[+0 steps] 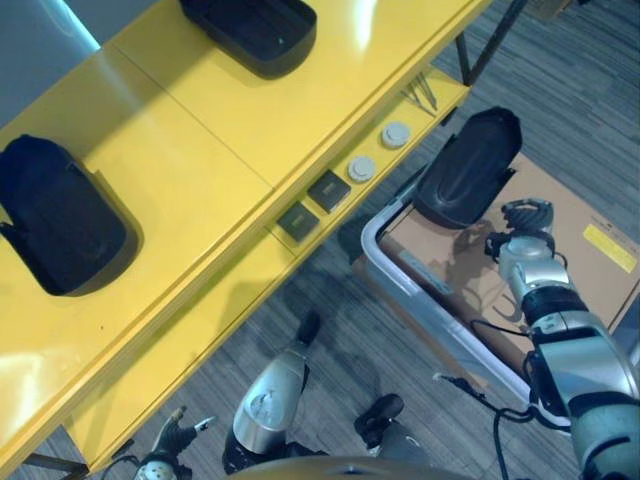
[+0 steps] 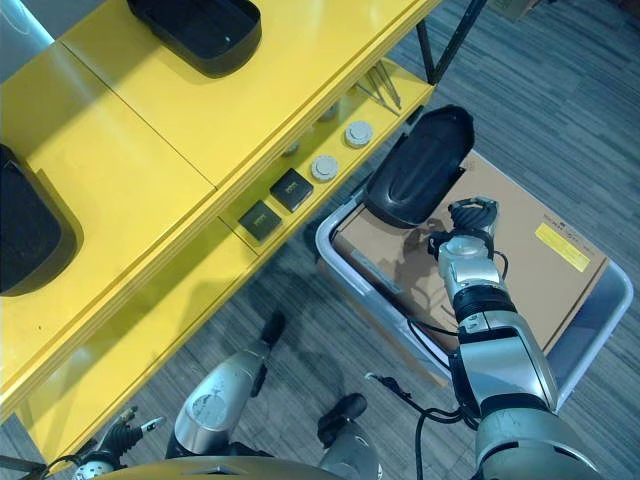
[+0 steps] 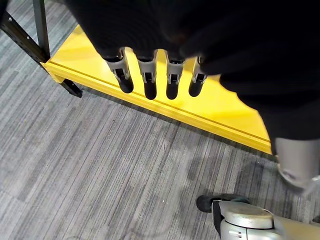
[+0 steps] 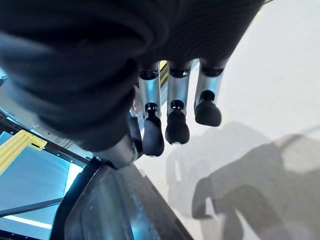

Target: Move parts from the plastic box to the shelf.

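One black oval plastic part [image 2: 418,168] leans on the grey plastic box [image 2: 340,262]; the right hand [image 2: 470,222] hovers beside it, fingers relaxed, empty. Left hand [image 3: 160,75] likewise slack.

Yellow shelf [image 2: 150,170] running diagonally across the left half of the frame, from lower left to upper right. Black moulded part [image 2: 195,30] at top centre-left on the upper board; edge of another black part [image 2: 25,235] at the left border. On the lower ledge, two dark square pieces [image 2: 275,205] side by side, then two pale round discs [image 2: 340,150] further up-right. Grey plastic box [image 2: 345,255] at centre right, lined with brown cardboard [image 2: 530,250]. Black part [image 2: 420,165] leaning over the box's upper-left rim. Right hand [image 2: 470,225] just beside the part's lower end, fingers relaxed above the cardboard. Left hand [image 2: 115,440] at bottom left, too small to read.
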Controlling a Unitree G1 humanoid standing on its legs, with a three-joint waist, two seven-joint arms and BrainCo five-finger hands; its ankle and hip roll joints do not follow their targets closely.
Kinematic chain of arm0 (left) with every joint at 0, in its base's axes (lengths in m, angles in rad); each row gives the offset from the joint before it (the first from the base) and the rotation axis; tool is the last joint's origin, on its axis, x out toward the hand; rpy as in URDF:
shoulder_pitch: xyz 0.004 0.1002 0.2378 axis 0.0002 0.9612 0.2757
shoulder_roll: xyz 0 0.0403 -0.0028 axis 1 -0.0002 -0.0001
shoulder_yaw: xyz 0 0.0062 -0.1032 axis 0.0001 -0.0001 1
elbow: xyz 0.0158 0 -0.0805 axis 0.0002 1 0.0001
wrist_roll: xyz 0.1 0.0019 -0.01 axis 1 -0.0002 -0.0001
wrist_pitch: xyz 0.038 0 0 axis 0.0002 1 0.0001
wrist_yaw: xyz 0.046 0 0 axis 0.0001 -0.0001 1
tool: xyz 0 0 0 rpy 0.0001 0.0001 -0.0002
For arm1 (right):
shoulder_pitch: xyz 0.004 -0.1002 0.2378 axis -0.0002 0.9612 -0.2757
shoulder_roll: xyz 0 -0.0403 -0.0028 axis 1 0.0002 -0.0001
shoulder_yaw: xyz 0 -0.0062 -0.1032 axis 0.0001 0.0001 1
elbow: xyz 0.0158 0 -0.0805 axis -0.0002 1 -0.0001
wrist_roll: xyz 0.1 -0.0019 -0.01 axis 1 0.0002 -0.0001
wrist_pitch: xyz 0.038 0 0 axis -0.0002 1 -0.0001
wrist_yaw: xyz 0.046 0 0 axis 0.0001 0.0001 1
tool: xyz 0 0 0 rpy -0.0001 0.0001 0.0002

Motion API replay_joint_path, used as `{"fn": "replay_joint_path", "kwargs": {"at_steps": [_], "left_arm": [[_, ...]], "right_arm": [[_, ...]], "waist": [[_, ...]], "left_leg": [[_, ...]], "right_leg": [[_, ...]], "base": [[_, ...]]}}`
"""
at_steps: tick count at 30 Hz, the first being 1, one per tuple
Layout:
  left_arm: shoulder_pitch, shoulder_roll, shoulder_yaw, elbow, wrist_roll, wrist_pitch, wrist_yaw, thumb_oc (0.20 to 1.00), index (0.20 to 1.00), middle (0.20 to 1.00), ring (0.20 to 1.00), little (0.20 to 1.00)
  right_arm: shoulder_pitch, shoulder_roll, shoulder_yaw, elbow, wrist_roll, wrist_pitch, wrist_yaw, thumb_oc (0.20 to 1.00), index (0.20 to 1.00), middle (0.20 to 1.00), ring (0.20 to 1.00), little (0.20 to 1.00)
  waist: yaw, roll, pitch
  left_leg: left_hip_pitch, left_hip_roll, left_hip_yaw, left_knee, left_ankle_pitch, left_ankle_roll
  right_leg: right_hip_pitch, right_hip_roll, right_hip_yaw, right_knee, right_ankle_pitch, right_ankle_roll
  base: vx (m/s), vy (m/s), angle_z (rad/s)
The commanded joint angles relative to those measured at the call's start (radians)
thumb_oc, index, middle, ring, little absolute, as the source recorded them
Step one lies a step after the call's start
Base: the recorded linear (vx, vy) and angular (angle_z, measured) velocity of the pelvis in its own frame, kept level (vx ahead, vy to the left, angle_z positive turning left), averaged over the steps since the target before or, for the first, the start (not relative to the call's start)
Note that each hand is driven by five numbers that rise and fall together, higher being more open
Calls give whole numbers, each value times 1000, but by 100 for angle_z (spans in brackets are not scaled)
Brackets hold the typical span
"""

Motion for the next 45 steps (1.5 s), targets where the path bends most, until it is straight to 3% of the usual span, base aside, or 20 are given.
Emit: {"fn": "replay_joint_path", "kwargs": {"at_steps": [1,6,7,8,13,14,15,21,31,45], "left_arm": [[48,35,-21,20,22,8,1,1000,1000,1000,1000,1000],[56,28,-19,21,40,11,12,1000,1000,1000,1000,1000],[62,26,-13,21,38,10,18,1000,1000,1000,1000,1000],[62,26,-12,21,38,11,18,1000,1000,1000,1000,1000],[65,24,-2,20,49,15,11,1000,1000,1000,1000,1000],[69,18,1,18,59,18,12,1000,1000,1000,1000,1000],[69,17,1,17,63,18,14,1000,1000,1000,1000,1000],[64,10,-3,26,67,31,20,1000,1000,1000,1000,1000],[32,11,-37,39,32,20,4,1000,1000,1000,1000,1000],[6,32,-64,19,-24,-4,-10,1000,1000,1000,1000,1000]], "right_arm": [[65,-63,12,-51,6,-33,-19,200,200,200,200,200],[92,-63,-2,-75,-4,-55,-41,200,200,200,200,200],[108,-64,-18,-105,-23,-68,-71,507,507,507,507,507],[110,-64,-21,-111,-27,-65,-75,1000,1000,1000,1000,1000],[131,-65,-50,-180,-34,-18,-84,1000,1000,1000,1000,1000],[139,-59,-52,-195,-40,-3,-78,1000,1000,1000,1000,1000],[140,-59,-54,-196,-42,-1,-75,1000,1000,1000,1000,1000],[134,-38,-42,-176,-58,25,-58,1000,1000,1000,1000,1000],[39,-48,33,-38,-47,10,-59,1000,1000,1000,1000,1000],[-72,-115,86,12,-14,-17,-45,1000,1000,1000,1000,1000]], "waist": [[12,-9,-70],[5,-8,-83],[0,-7,-92],[-1,-7,-93],[-10,-2,-109],[-12,-4,-117],[-11,0,-115],[-8,0,-120],[12,20,-79],[21,32,-14]], "left_leg": [[15,23,-24,1,-118,-13],[38,27,-20,-4,-119,-16],[53,29,-19,-9,-120,-19],[56,30,-19,-11,-120,-19],[60,33,-10,-17,-100,-17],[76,37,-13,-22,-120,-23],[66,35,-10,-19,-100,-18],[78,36,-13,-20,-120,-24],[12,20,-23,8,-113,-19],[-76,11,-26,46,-107,-20]], "right_leg": [[-22,-28,69,15,-8,42],[0,-23,67,5,-11,42],[18,-19,66,-6,-12,43],[21,-19,66,-9,-12,43],[28,-17,56,-24,7,34],[41,-16,66,-24,-13,42],[36,-19,54,-28,7,33],[48,-25,59,-26,-11,42],[-25,-48,62,20,-11,40],[-117,-58,71,68,-8,38]], "base": [[23,-45,-1],[22,-28,-1],[43,-23,-1],[61,-25,-3],[13,14,-5],[-41,61,-6],[35,29,-3],[44,24,0],[-32,56,3],[-36,22,2]]}}
